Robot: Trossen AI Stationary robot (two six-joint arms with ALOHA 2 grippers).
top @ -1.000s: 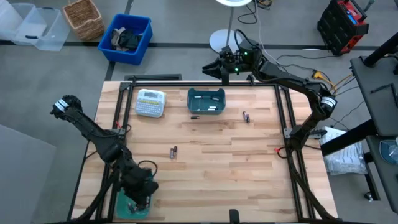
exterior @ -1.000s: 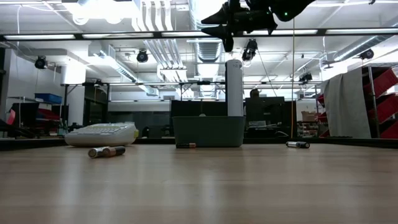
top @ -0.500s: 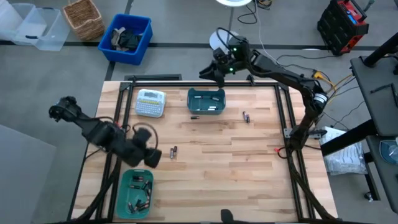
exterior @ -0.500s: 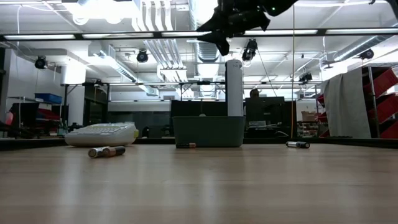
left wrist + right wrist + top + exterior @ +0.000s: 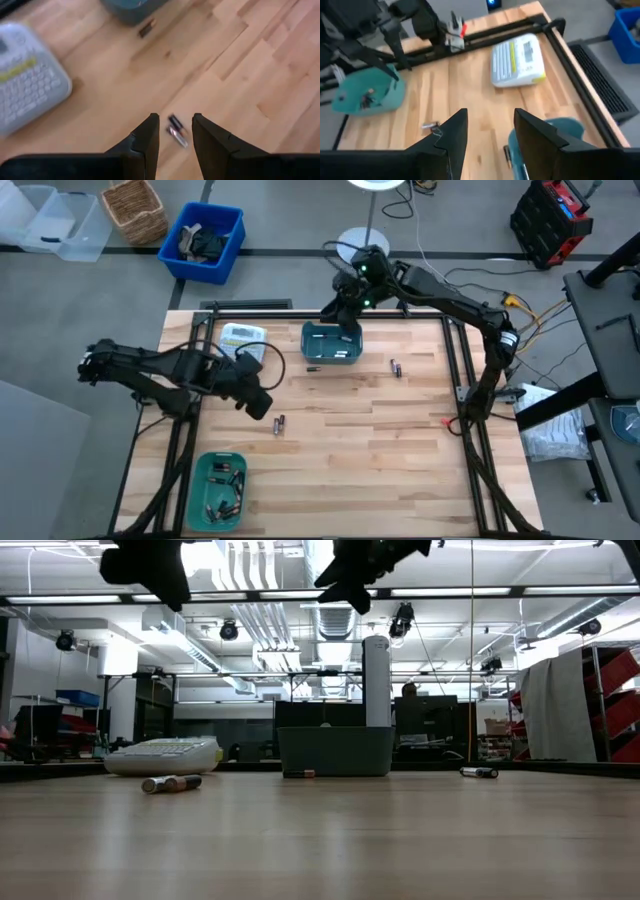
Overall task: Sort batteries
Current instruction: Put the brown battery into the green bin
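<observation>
Since a second ago, your left gripper [image 5: 258,402] has swung up from the near-left teal bin [image 5: 216,491] and now hangs over the wood just left of the two batteries [image 5: 279,423] lying side by side near the table's middle. Your left wrist view shows its fingers [image 5: 147,138] parted with nothing between them, and that battery pair [image 5: 176,131] on the boards in the gap beyond the tips.

Your right gripper [image 5: 343,315] has come in from beyond the far edge and sits above the far teal bin [image 5: 331,343]; its fingers [image 5: 451,135] are spread and hold nothing.

You have loose batteries in three places on the table: the middle pair, one dark battery [image 5: 312,368] just in front of the far bin, and another pair [image 5: 396,367] to the right of that bin. The near-left bin holds a heap of them, and pale ones lie in the far bin. A white label-maker [image 5: 243,344] rests left of the far bin, well apart from your left gripper's fingertips.
</observation>
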